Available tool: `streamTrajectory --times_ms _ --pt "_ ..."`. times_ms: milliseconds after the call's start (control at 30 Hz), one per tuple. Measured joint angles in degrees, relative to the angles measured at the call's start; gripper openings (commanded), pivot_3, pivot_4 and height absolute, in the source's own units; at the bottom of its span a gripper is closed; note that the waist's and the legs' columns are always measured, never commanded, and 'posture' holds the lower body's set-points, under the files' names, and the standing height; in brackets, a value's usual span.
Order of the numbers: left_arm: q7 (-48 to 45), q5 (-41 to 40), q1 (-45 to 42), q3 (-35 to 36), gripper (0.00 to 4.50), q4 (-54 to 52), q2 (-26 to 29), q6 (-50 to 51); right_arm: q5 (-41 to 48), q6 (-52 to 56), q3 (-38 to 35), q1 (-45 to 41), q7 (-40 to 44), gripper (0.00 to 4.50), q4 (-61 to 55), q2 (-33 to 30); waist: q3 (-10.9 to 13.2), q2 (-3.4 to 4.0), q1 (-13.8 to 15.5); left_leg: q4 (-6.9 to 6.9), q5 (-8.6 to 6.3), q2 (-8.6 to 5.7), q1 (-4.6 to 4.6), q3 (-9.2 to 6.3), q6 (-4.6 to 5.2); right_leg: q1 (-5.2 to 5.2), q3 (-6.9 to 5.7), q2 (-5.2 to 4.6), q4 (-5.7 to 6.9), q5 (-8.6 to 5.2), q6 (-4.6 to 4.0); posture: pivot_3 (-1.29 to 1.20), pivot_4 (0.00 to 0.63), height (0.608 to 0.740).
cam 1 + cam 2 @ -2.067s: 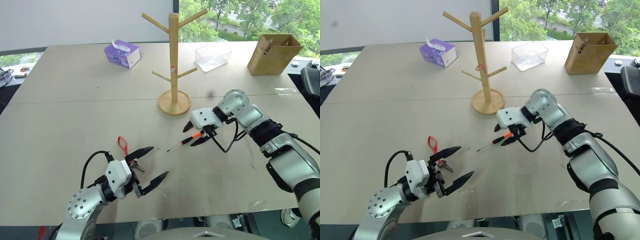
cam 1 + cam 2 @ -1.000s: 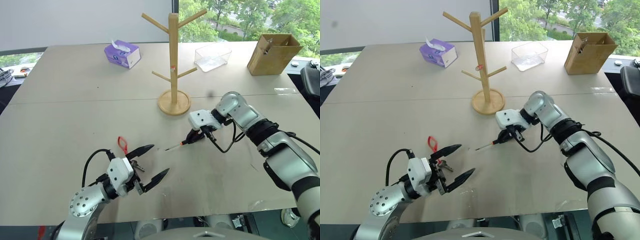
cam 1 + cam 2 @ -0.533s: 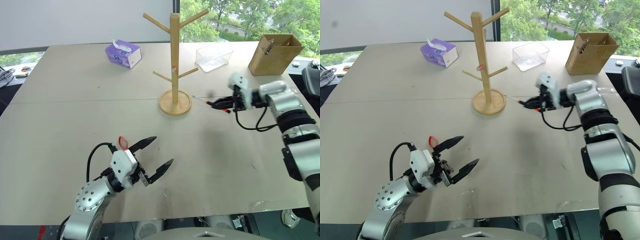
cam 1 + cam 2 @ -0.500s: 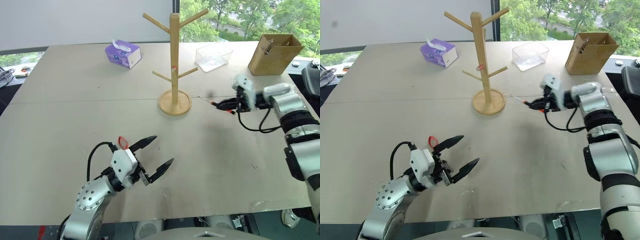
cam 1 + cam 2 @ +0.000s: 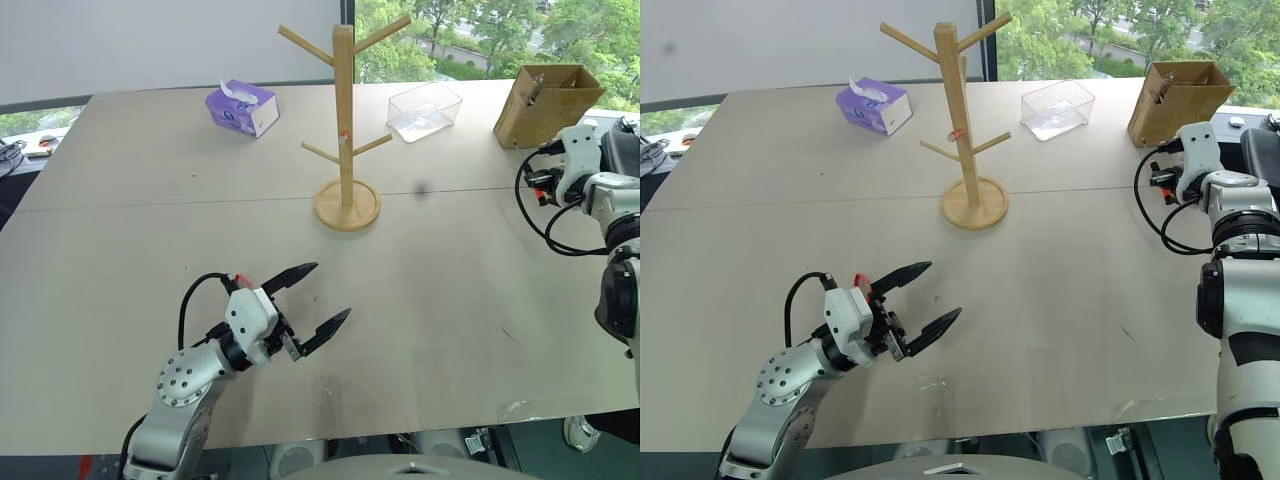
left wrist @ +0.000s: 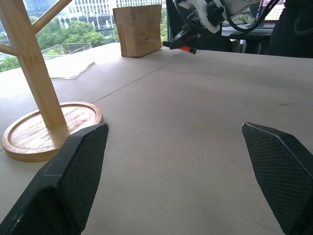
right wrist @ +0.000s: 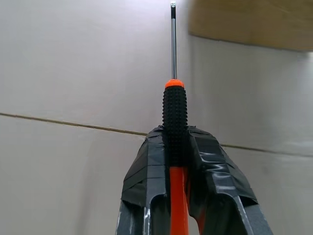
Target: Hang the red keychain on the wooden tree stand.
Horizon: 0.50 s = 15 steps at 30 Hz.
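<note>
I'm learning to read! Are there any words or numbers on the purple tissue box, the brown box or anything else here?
No text can be read.
Tissue box: its print is too small to make out.
Brown box: no readable words.
Wooden tree: a tiny red mark, not legible.

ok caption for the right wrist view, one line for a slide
Right gripper shut on the screwdriver, shaft pointing out over the table.

A wide pale bench (image 5: 150,230) carries the non-task things. A purple tissue box (image 5: 243,107) sits far left, white tissue poking up. A clear plastic tub (image 5: 424,110) stands far, right of centre. A brown box (image 5: 543,104) sits at the far right corner. A slim orange-and-black screwdriver (image 7: 174,122) is near it.
</note>
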Motion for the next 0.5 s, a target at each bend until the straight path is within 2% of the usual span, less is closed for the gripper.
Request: streamTrajectory --times_ms 100,167,200,233,433,500 --pt "0.0 0.0 -0.3 0.0 4.50 0.3 -0.1 0.5 -0.9 0.1 -0.3 0.0 -0.6 0.05 0.0 0.0 0.0 0.01 0.0 0.00 0.00 0.00 0.00 0.00 0.00 0.00 0.02 0.02 0.00 0.00 0.00 0.00 0.150 0.740" --pt "0.1 0.0 -0.3 0.0 4.50 0.3 -0.2 0.7 -1.4 0.3 -0.5 0.0 -0.5 0.96 0.0 0.0 0.0 0.01 0.0 0.00 0.00 0.01 0.00 0.01 0.00 0.00 0.02 0.02 0.00 0.00 0.01 0.00 0.150 0.740" --pt "0.1 0.0 -0.2 0.0 4.50 0.3 -0.3 0.7 -1.5 0.5 -0.7 0.0 -0.4 1.17 0.0 0.0 0.0 0.01 0.0 0.00 0.00 0.01 0.00 0.01 0.00 0.00 0.03 0.02 0.00 0.00 0.01 0.00 0.150 0.740" --pt "0.1 0.0 -0.2 0.0 4.50 0.3 -0.3 0.7 -1.6 0.5 -0.8 0.0 -0.4 1.60 0.0 0.0 0.0 0.01 0.0 0.00 0.00 0.01 0.00 0.01 0.00 0.00 0.03 0.02 0.00 0.00 0.01 0.00 0.150 0.740" --pt "0.1 0.0 -0.2 0.0 4.50 0.3 -0.4 0.7 -1.9 0.5 -2.1 0.0 0.0 4.38 0.0 0.0 0.0 0.01 0.0 0.00 0.00 0.01 0.00 0.01 0.00 0.00 0.04 0.03 0.00 0.00 0.01 0.00 0.150 0.740" --pt "0.1 0.0 -0.2 0.0 4.50 0.3 -0.5 0.7 -1.9 0.4 -2.5 0.0 0.7 4.48 0.0 0.0 0.0 0.01 0.0 0.00 0.00 0.01 0.00 0.01 0.00 0.00 0.04 0.03 0.00 0.00 0.01 0.00 0.150 0.740"
